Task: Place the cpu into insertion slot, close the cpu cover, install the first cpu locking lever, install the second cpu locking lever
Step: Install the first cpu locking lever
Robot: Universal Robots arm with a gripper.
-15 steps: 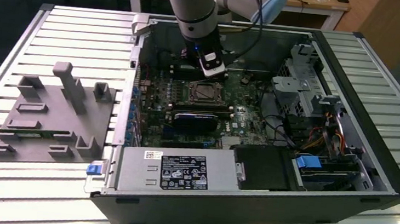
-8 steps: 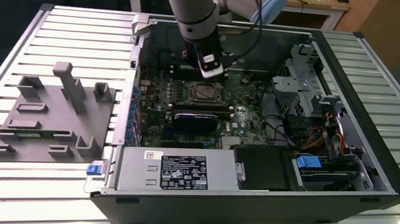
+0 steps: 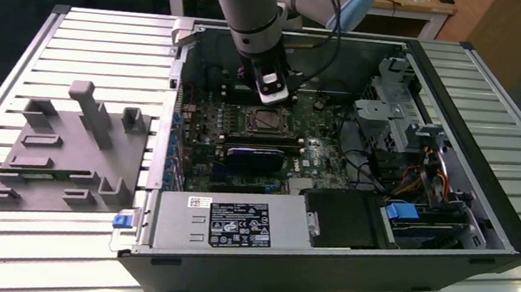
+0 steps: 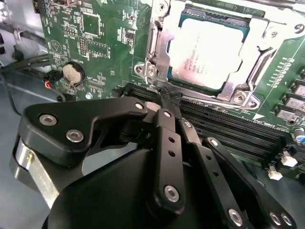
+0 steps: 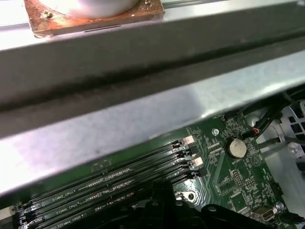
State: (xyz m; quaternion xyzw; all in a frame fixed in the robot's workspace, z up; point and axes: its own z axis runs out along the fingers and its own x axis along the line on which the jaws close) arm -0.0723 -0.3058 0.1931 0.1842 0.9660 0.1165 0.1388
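Observation:
The cpu (image 4: 204,51), a pale silvery square, lies in the insertion slot (image 3: 265,120) on the green motherboard (image 4: 95,43). The silvery cpu cover (image 4: 160,50) lies flat over it and frames its face. My gripper (image 4: 167,101) hangs just off the socket's corner, on the side by the memory slots. Its black fingers (image 4: 164,143) are shut together with nothing seen between them. A thin metal lever (image 4: 152,67) runs along the socket edge just beyond the tips. In the exterior view my gripper (image 3: 271,95) stands over the socket's far edge, inside the open computer case.
Long black memory slots (image 4: 228,129) run beside the socket, with a black fan card (image 3: 253,156) past them. A coin battery (image 4: 73,72), the power supply (image 3: 224,221), a drive cage (image 3: 407,113) and cables (image 3: 415,182) crowd the case. A grey fixture (image 3: 69,149) sits at the exterior view's left.

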